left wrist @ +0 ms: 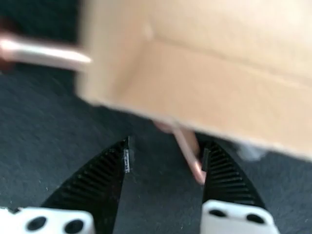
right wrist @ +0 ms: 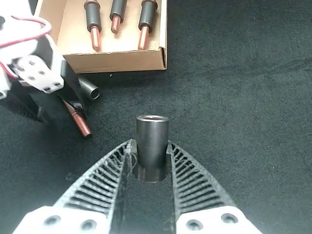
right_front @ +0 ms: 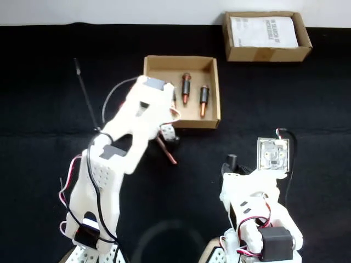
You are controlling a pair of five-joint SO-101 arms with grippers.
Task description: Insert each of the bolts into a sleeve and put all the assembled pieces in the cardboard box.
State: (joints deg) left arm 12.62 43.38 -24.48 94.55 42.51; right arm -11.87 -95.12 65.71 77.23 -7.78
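Left gripper (left wrist: 165,149): released, jaws spread wide. The bolt (left wrist: 188,149) lies on the table inside the gap, against 1 finger and not clamped. It is just outside the front wall of the box (left wrist: 219,97).

Bolt axis: runs from the box wall out toward the robot, threaded tip farthest from the box. The jaws straddle this axis, so closing them should catch the shank across its width.

Right gripper (right wrist: 149,146): grasping 1 sleeve (right wrist: 152,139), upright, bore facing up. From this sleeve, the bolt lies to the robot's left and nearer the box, well apart. The left arm is the nearer arm to the bolt.

A loose sleeve (right wrist: 89,89) lies on its side just beside the box wall, near the bolt.

The box holds 3 pieces (right wrist: 115,12), side by side.

Writing: the second box (right_front: 266,53) holds a printed sheet (right_front: 263,31); its text cannot be made out. No other labels are visible.
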